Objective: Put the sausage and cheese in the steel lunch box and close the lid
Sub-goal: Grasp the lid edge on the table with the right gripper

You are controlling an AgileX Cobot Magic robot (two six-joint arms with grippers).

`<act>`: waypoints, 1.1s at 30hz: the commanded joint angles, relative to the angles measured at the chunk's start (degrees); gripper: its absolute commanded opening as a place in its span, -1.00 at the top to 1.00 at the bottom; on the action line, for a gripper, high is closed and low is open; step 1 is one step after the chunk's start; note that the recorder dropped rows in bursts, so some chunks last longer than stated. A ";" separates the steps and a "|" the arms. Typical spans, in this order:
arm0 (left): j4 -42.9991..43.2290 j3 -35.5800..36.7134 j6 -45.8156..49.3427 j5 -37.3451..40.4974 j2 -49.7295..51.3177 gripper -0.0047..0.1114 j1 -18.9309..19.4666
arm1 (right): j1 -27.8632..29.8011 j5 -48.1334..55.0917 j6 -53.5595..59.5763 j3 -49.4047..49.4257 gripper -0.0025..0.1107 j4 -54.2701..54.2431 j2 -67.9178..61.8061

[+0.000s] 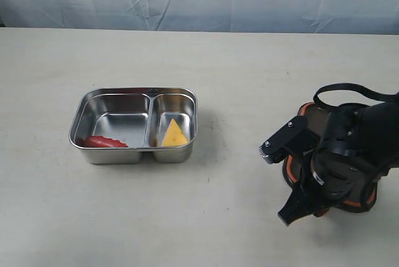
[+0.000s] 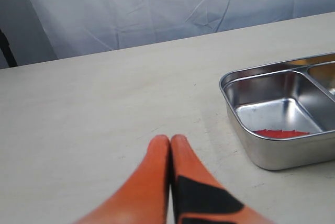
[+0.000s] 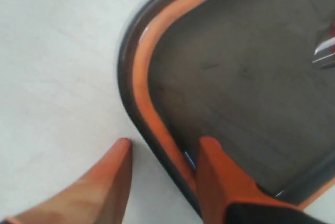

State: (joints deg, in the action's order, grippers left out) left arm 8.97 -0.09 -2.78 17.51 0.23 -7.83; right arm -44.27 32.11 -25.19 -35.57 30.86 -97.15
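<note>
Right jaws half open, straddling the rim of the lid (image 3: 235, 77): one finger (image 3: 220, 177) over it, one outside, not clamped yet. Left jaws pressed shut, empty. Across the counter (image 1: 218, 217), well apart, the sausage (image 1: 105, 142) and cheese (image 1: 174, 135) already sit in the steel lunch box (image 1: 134, 90). Only the lidding remains.

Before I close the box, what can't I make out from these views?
Lid: exterior view, mostly hidden under the right arm; right wrist view cuts it off at the frame edges.
Right hand: straddles the lid's rim, blurred close-up; grip unclear.
Sausage: left wrist view, only a strip shows over the box wall.
Cheese: outside the left wrist view.
</note>
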 commanded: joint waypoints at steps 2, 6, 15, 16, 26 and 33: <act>0.18 0.09 -0.03 -0.76 -0.23 0.91 0.28 | 0.23 -2.44 -0.66 0.51 0.29 -0.21 -3.82; 0.18 0.09 -0.03 -0.76 -0.23 0.91 0.28 | 0.23 -3.19 -1.86 0.51 0.69 -0.11 -4.41; 0.18 0.09 -0.03 -0.76 -0.23 0.91 0.28 | 0.23 -3.29 -4.60 0.51 0.96 -0.11 -4.20; 0.18 0.09 -0.03 -0.76 -0.23 0.91 0.28 | 0.23 -3.29 -4.60 0.51 0.96 -0.41 -3.71; 0.18 0.09 -0.03 -0.76 -0.23 0.91 0.28 | 0.23 -3.66 -4.72 0.51 0.96 -3.92 9.80; 0.18 0.09 -0.03 -0.76 -0.23 0.91 0.28 | 0.13 -3.94 -4.72 0.51 0.96 -6.14 21.72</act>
State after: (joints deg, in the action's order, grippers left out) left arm 8.97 -0.09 -2.78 17.51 0.23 -7.83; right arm -44.24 28.46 -29.78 -35.17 25.46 -79.48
